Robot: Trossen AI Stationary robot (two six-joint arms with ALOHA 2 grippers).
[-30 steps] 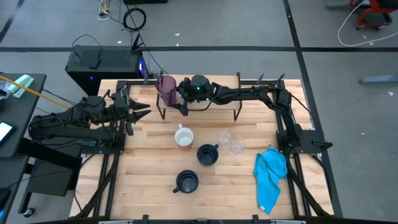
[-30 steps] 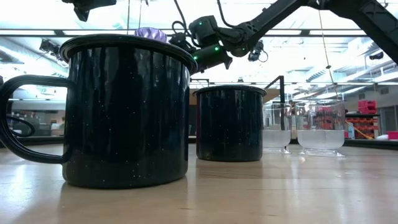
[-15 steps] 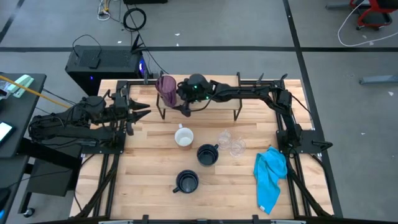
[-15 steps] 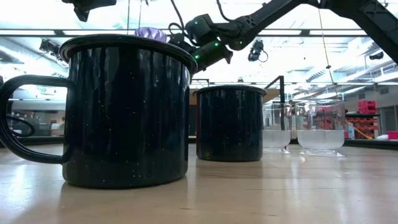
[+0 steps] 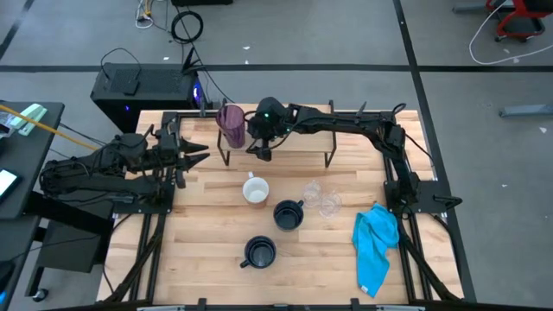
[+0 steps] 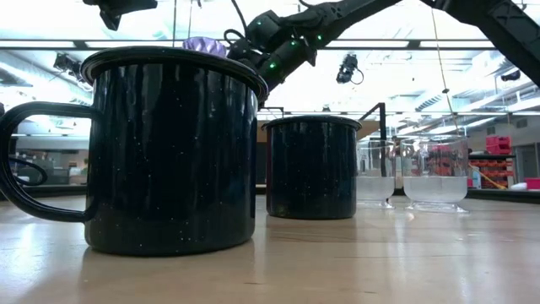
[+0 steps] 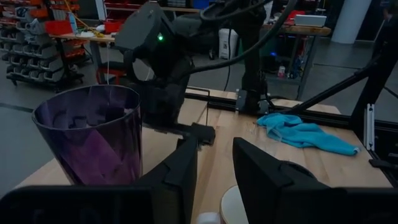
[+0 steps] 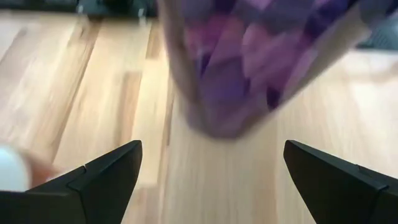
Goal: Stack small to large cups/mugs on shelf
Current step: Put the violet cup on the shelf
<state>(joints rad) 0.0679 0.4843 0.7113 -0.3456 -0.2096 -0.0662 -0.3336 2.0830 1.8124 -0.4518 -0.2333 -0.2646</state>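
Note:
The purple tumbler (image 5: pixel 231 123) stands upright by its base on the left end of the light-wood shelf (image 5: pixel 298 142); it also shows in the left wrist view (image 7: pixel 90 137) and the right wrist view (image 8: pixel 249 56). My right gripper (image 5: pixel 260 147) hovers just right of the tumbler, open and empty, its fingers (image 8: pixel 106 174) spread wide on this side of the cup. My left gripper (image 5: pixel 197 154) waits open at the table's left edge and looks toward the tumbler (image 7: pixel 214 146). The white-and-orange mug (image 5: pixel 256 190), two navy mugs (image 5: pixel 288 214) (image 5: pixel 259 251) and two clear glasses (image 5: pixel 311 190) (image 5: pixel 328 205) stand on the tabletop.
A bright blue cloth (image 5: pixel 376 242) lies at the table's right near side. The shelf's black wire legs (image 5: pixel 328 160) stand on the tabletop near the far edge. In the low view a navy mug (image 6: pixel 173 148) fills the foreground, with the second (image 6: pixel 312 166) and the glasses (image 6: pixel 434 173) behind.
My right gripper has drawn back a little from the purple tumbler, tipping as it moves. The tumbler stays upright on the shelf's left end.

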